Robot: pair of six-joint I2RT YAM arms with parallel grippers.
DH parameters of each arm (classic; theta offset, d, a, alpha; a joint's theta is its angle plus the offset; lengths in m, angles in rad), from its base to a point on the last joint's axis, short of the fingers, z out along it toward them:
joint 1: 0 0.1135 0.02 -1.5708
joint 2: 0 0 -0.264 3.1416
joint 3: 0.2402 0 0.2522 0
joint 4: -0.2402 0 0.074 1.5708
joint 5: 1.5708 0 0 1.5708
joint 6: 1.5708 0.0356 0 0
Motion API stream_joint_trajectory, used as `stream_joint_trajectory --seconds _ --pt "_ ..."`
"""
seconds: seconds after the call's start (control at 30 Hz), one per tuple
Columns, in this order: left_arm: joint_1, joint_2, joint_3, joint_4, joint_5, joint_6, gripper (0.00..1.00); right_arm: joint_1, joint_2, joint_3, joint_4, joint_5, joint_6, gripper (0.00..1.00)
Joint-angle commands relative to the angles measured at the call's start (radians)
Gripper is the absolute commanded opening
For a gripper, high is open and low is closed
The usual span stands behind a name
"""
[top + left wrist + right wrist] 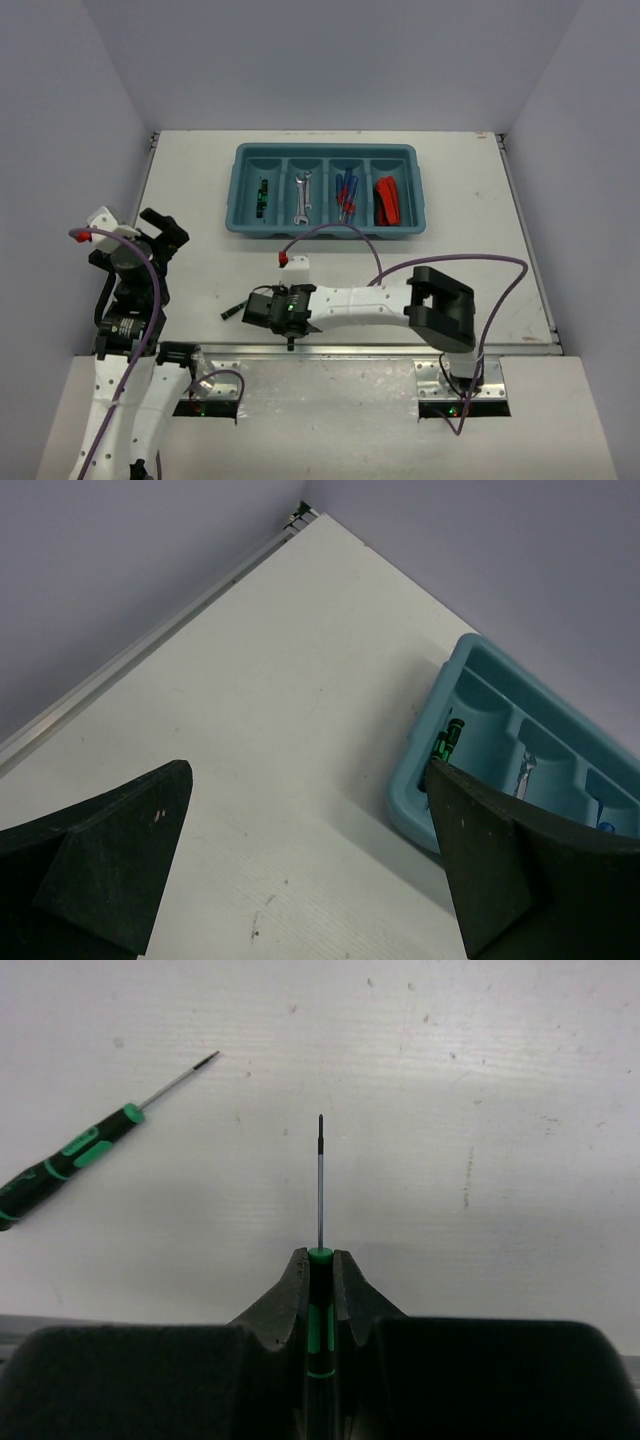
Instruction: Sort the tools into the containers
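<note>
The right end effector (320,1278) is closed tight on a precision screwdriver (320,1256). Its fingers pinch the black-and-green handle just behind the green collar, and the bare steel shaft points straight ahead, above the counter (480,260). A second precision screwdriver (70,1155) lies loose on the counter, off to the left in the right wrist view, with its tip angled away. The left end effector (300,870) is spread wide with nothing in it, held over bare counter to the left of the tray (328,230).

The tray sits at the far side, well apart from the held tool. Its leftmost compartment (252,178) already holds a matching driver (264,195). The others hold a wrench (303,197), blue screwdrivers (346,195) and red pliers (386,200), so the leftmost one looks like the proper home for this tool.

The tool will likely weigh next to nothing. The shaft is stiff but very thin, and the handle is round and smooth, so it can swivel or roll in a two-finger pinch. The handle is the place to hold it — never the shaft, which gives the pads too little to bite. The present grip looks centred and straight. On release the driver may roll, but the rounded trough should catch it. The loose one lies flat, so it calls for a low pinch across the middle of its handle.
</note>
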Motion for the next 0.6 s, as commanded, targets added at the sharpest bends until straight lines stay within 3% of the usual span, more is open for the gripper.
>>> stream_joint_trajectory --seconds 0.0,0.17,0.37,0.57 --pt "-0.010 0.009 -0.002 0.054 0.014 0.020 1.00 -0.012 -0.109 -0.020 0.121 0.087 -0.149 0.00" --pt "-0.014 0.013 -0.002 0.054 0.016 0.021 1.00 -0.070 -0.137 0.050 0.188 0.098 -0.339 0.00" --pt "-0.023 0.025 -0.002 0.049 0.028 0.024 1.00 -0.282 -0.147 0.073 0.542 -0.083 -0.688 0.00" --pt "-0.028 0.030 -0.003 0.053 0.045 0.027 1.00 -0.413 0.049 0.346 0.569 -0.162 -0.816 0.00"
